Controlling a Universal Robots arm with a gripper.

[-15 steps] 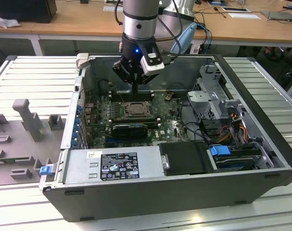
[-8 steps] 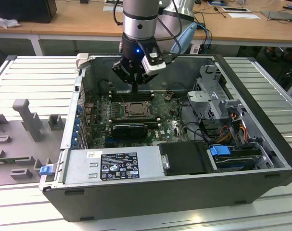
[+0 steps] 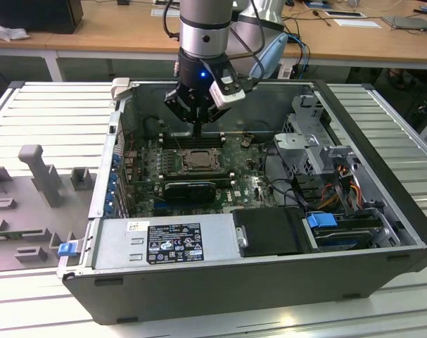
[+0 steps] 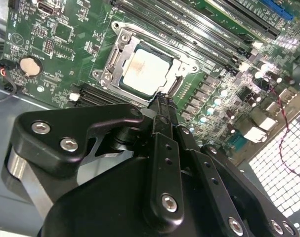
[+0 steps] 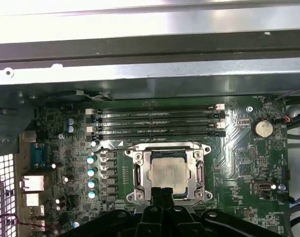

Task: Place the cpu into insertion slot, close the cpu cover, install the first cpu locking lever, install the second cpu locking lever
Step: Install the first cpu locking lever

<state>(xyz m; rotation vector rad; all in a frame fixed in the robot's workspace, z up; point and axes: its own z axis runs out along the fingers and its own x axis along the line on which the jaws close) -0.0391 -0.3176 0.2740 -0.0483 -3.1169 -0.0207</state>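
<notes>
1. While the arm hangs over the open computer case point(image 3: 220, 282), the gripper point(image 3: 199, 128) sits low inside it, just above the green motherboard point(image 3: 248, 186).
2. Fingers point(image 4: 162, 126): pressed together in both wrist views, with nothing pinched between them. The tips are in the air above the insertion slot point(image 3: 199, 160), clear of it.
3. The cpu point(image 4: 145, 71) lies flat in the slot, pale silver-beige face up. It also appears in the first wrist view point(image 5: 167, 172).
4. The cpu cover point(image 5: 167, 152) lies down around the chip, which shows through its window. The position of the locking levers cannot be told.
5. Near the socket are long black memory slots point(image 5: 159, 121) on one side and a coin cell point(image 5: 262, 128) further off.
6. Surface: the slatted grey metal surface point(image 3: 51, 105) carries the case, which lies on its side with the open face up. Grey moulded fixtures point(image 3: 41, 176) stand on the surface at the exterior view's left, right beside the case.
7. Inside the case are a labelled power supply point(image 3: 171, 243) along the near wall and a drive cage point(image 3: 311, 134) at the exterior view's right.
8. Room: wooden desks point(image 3: 115, 28) run behind the surface, with cables and papers on top.
</notes>
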